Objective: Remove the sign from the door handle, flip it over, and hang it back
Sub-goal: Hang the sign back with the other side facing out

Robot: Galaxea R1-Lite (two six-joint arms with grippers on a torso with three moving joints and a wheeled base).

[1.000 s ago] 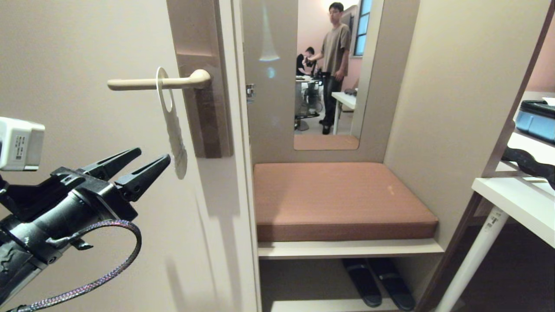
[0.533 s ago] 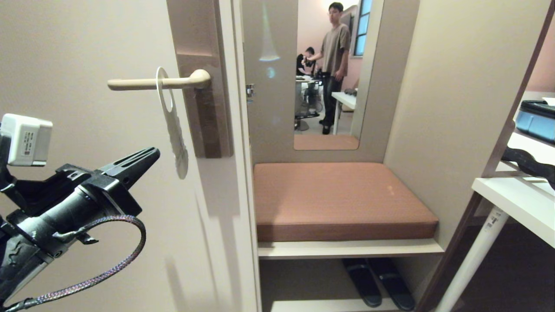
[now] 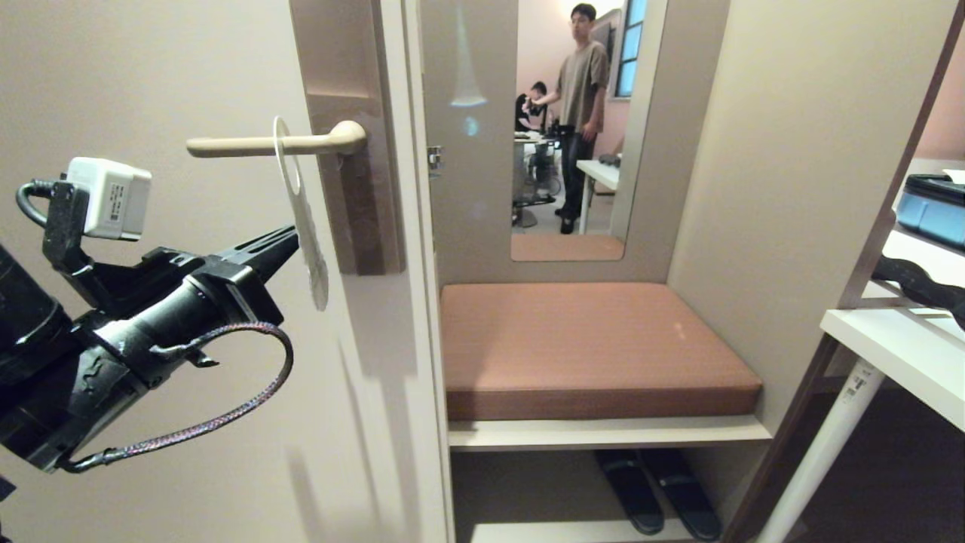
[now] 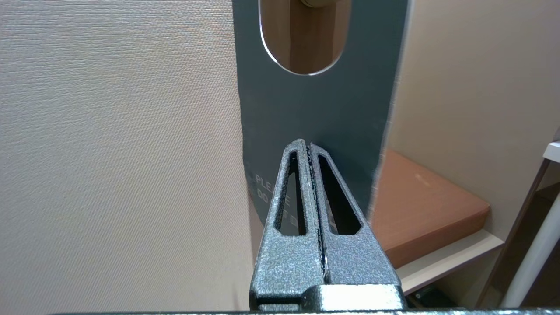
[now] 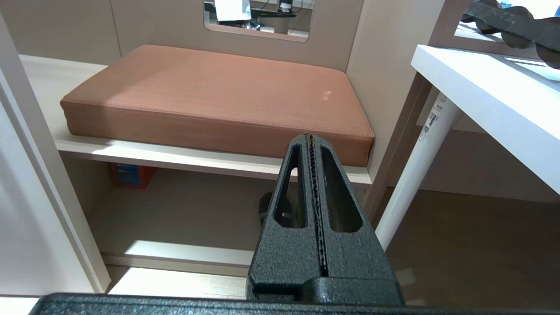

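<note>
Jaws: your left gripper (image 4: 309,146) is pressed fully together, nothing between the fingers, tips up against the sign's dark face
Sign (image 3: 303,219): hangs by its hole on the door handle (image 3: 271,143), edge-on to you
Right gripper (image 5: 310,138): closed, empty, pointing toward the brown cushion (image 5: 227,96)
</note>
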